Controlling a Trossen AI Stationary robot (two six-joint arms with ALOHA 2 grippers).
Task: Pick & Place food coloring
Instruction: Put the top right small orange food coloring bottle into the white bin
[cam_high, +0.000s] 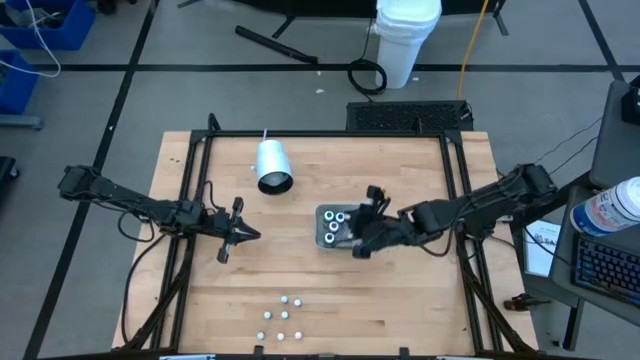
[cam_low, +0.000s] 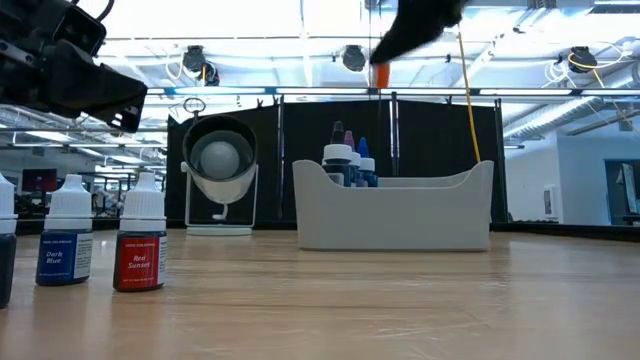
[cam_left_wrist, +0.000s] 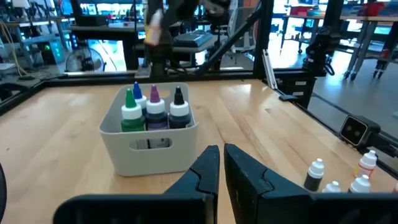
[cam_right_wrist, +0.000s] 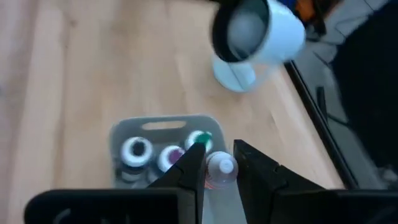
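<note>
The right gripper (cam_right_wrist: 217, 165) is clamped on a small bottle (cam_right_wrist: 219, 169) with a reddish body, held just above the tray's (cam_high: 324, 214) right edge; the low view shows it clear of the tray wall. Four other bottles (cam_left_wrist: 153, 111) stand upright inside the tray, crowded toward one end. The left gripper (cam_high: 254, 235) hovers over bare wood left of the tray, fingers (cam_left_wrist: 205, 169) closed on nothing, well apart from everything. A white lamp stands on its base toward the table's far edge, near the tray. Seven loose bottles (cam_high: 284, 317) stand near the front edge, with open board between them and the tray.
</note>
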